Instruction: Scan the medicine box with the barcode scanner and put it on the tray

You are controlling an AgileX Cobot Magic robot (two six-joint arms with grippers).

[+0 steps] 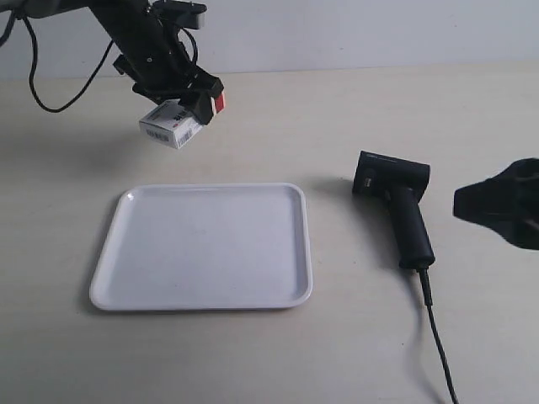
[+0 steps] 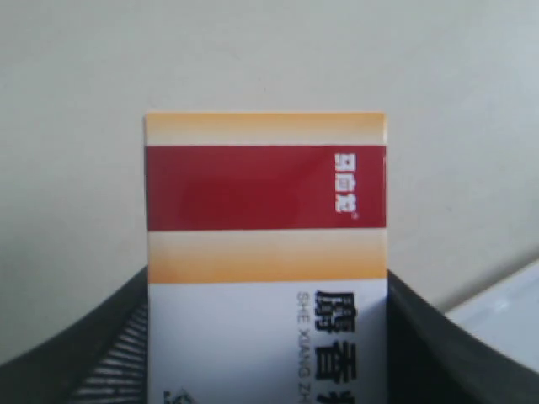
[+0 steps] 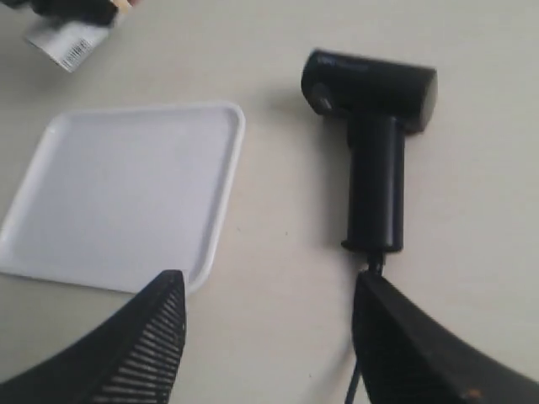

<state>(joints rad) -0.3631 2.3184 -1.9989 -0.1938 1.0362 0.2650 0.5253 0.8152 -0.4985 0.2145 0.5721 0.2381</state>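
My left gripper (image 1: 195,99) is shut on the medicine box (image 1: 174,124), holding it in the air beyond the far left corner of the white tray (image 1: 202,286). In the left wrist view the medicine box (image 2: 266,252) fills the gap between the fingers, red and tan bands outward. The black barcode scanner (image 1: 397,206) lies on the table to the right of the tray, head away, cable trailing toward the front. My right gripper (image 3: 269,337) hangs open above the table near the barcode scanner (image 3: 375,143) handle end, touching nothing. The tray (image 3: 126,244) and the box (image 3: 67,42) also show there.
The scanner's thin black cable (image 1: 440,345) runs to the front edge of the exterior view. The right gripper (image 1: 505,206) shows dark at that view's right edge. A cable (image 1: 50,93) loops down from the left arm at the back left.
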